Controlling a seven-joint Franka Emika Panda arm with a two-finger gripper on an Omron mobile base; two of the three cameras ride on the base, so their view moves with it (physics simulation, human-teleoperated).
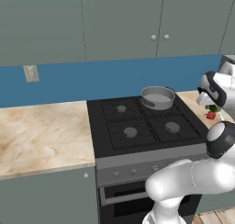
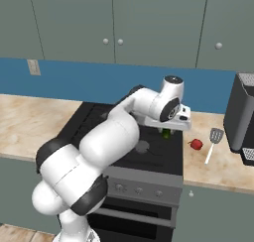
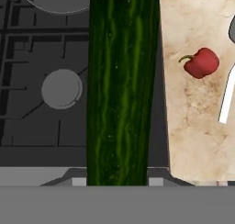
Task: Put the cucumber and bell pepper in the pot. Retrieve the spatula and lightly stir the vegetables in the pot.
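Cucumber [image 3: 121, 87], long, dark green, streaked, clamped in claw [image 2: 166, 132], round grey metal pot [image 1: 158, 98]

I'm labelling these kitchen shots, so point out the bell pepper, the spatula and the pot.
bell pepper [image 3: 202, 63], hand view, middle of its red body.
spatula [image 2: 216, 135], right base view, its slotted blade.
pot [image 1: 158, 100], left base view, its front wall.

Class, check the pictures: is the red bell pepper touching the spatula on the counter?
Apart. In the right base view, bare counter shows between the bell pepper and the spatula; the hand view shows the same gap.
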